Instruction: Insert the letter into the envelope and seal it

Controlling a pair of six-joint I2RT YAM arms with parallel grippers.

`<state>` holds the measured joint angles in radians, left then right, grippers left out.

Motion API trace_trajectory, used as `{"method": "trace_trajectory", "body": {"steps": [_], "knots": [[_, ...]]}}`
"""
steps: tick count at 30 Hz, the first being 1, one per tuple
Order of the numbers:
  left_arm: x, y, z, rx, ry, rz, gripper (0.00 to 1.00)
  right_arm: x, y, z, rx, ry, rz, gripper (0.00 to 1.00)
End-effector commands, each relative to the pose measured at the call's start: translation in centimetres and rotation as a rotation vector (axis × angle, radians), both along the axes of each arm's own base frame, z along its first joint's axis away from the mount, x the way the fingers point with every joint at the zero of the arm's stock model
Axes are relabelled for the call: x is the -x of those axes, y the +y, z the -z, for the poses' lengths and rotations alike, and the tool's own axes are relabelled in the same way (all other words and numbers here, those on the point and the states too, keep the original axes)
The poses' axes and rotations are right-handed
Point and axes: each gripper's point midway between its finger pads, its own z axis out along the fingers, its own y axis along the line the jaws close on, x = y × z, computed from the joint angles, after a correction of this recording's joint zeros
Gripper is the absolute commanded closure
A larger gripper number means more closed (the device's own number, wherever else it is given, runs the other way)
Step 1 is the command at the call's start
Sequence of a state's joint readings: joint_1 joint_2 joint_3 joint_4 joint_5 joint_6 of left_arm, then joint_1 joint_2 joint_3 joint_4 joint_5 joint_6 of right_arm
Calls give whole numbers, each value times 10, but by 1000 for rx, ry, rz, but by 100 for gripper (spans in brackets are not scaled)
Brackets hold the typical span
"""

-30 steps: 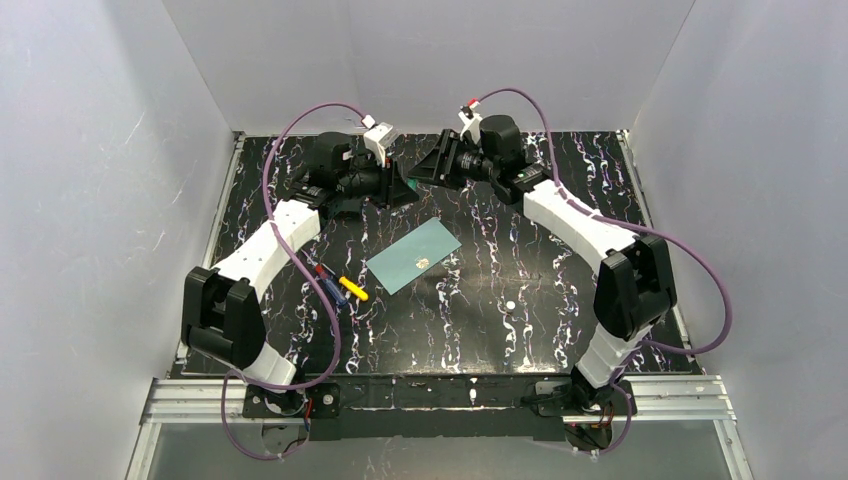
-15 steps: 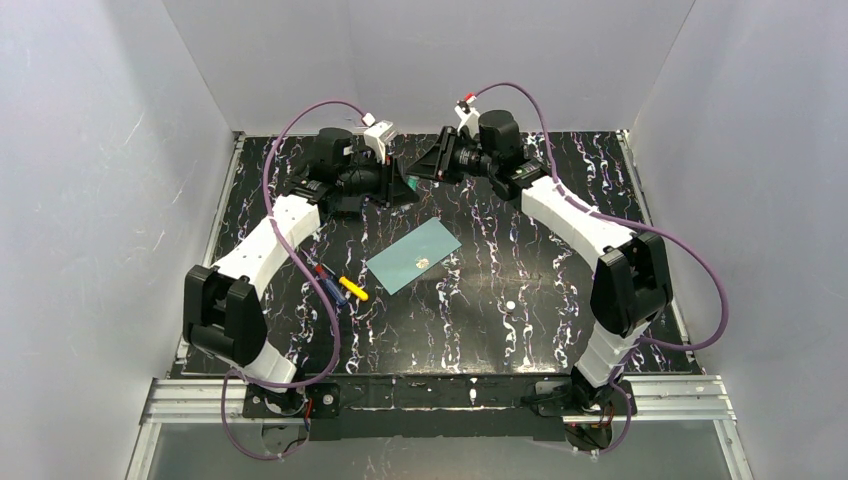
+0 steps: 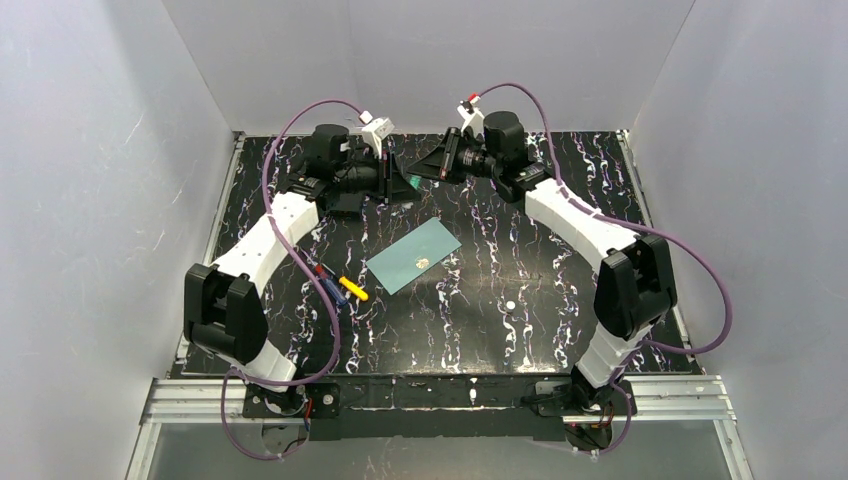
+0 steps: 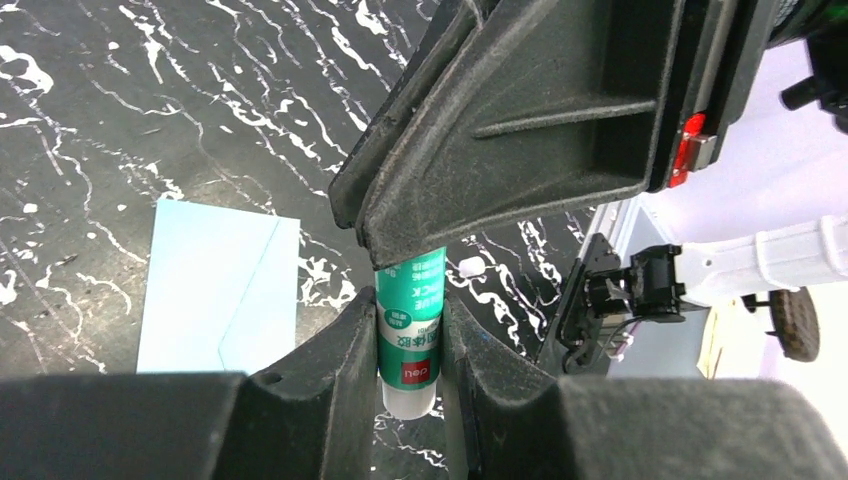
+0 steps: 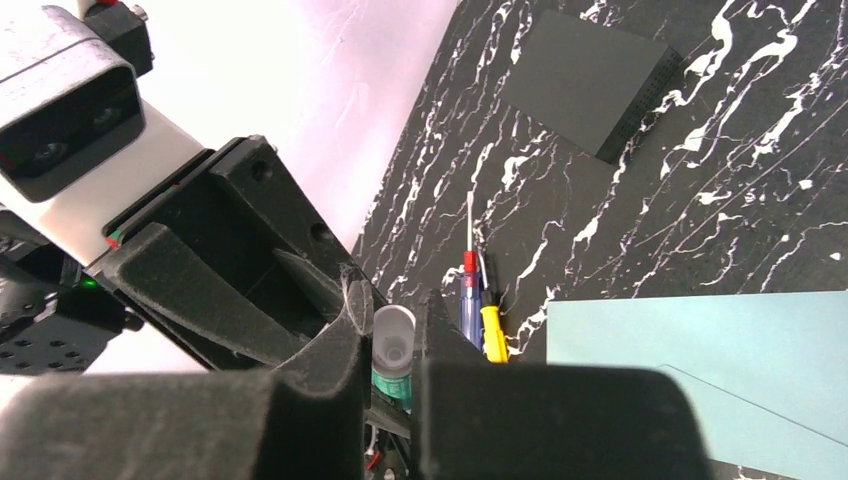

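1. The left gripper (image 4: pixel 408 312) pinches the green glue stick (image 4: pixel 410 295); its fingers squeeze the stick from both sides.
2. The right gripper (image 5: pixel 393 310) meets it tip to tip; its fingers are pressed on the white end of the same glue stick.
3. The stick is up in the air, off the black table (image 3: pixel 560 250).
4. Both grippers hang at 12 o'clock from the teal envelope (image 3: pixel 414 256), apart from it.
5. The envelope lies flat in the middle of the table; its long side runs from 8 o'clock to 2 o'clock; a small gold spot sits on it.
6. The letter is hidden in every view; I cannot tell where it is.
7. Small red, blue and yellow tools (image 3: pixel 340 286) lie near the envelope at 8 o'clock.
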<state>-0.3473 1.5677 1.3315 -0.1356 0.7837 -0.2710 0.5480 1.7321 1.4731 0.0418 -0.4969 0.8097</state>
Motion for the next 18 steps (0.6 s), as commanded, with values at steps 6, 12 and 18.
{"method": "trace_trajectory", "body": {"steps": [6, 12, 18], "knots": [[31, -3, -66, 251, 2, 261, 100, 56, -17, -105, -326, -399, -277, 99], [59, -1, -86, 300, -19, 430, 100, 102, -26, -116, -353, -606, -493, 99], [76, 3, -100, 324, -61, 535, 100, 103, -28, -131, -355, -651, -489, 97]]}}
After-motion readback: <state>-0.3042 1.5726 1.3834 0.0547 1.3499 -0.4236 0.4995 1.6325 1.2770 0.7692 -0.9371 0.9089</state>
